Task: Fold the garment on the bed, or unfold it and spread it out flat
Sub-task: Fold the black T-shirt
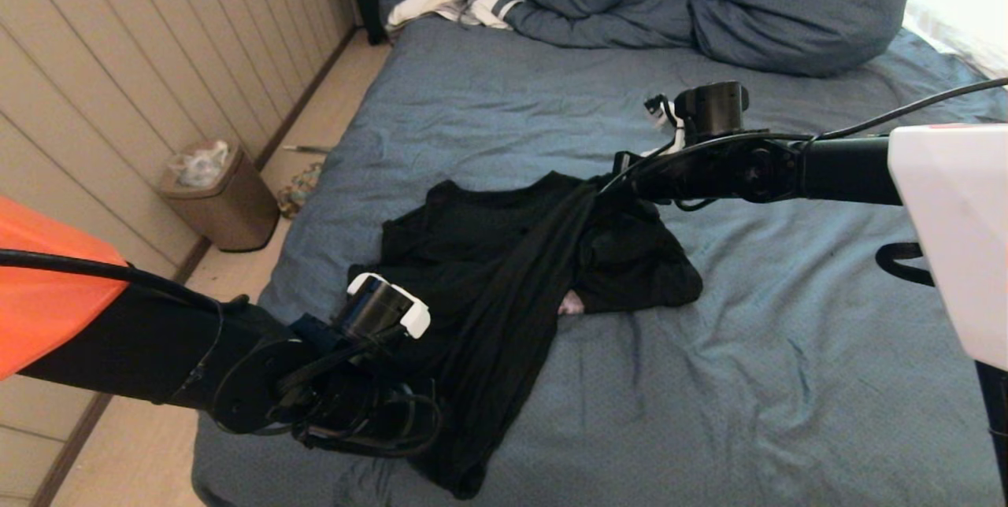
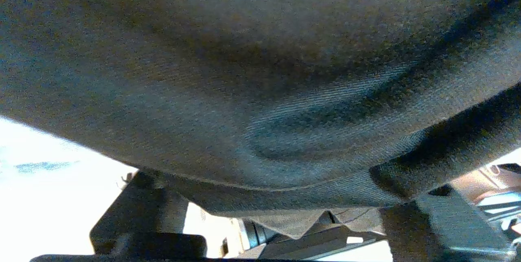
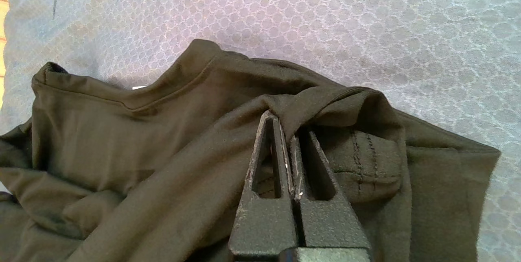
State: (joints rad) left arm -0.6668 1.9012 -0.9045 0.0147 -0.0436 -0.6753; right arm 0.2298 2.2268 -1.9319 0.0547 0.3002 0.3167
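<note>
the shirt (image 1: 488,271) lies bunched near the middle of the bed (image 1: 787,381), toward its 9 o'clock edge in the head view, far from flat or folded. only plain black cloth shows, apart from a small pale patch peeking out at the heap's 4 o'clock side; whether that is the print cannot be told.

the right gripper (image 3: 290,132) is pinched tight on a fold of the shirt near a stitched hem, jaws fully together with the cloth caught between the tips. in the head view it holds that fold up at the heap's 1 o'clock corner, and a taut band of cloth runs from there down toward 7 o'clock.

the left gripper (image 1: 358,420) sits at that 7 o'clock end, low against the hanging cloth. in its wrist view the shirt (image 2: 260,91) drapes right over it, with a hem edge lying between two dark fingers (image 2: 134,213) that stand apart. whether they have any hold on the cloth cannot be told.

as a judgement, the task is at an early stage: one corner is secured and lifted, the second hold is not yet sure, and the body and sleeves are crumpled underneath. left to do: get a firm second grip, stretch the shirt between both arms, and lay it out smooth.
</note>
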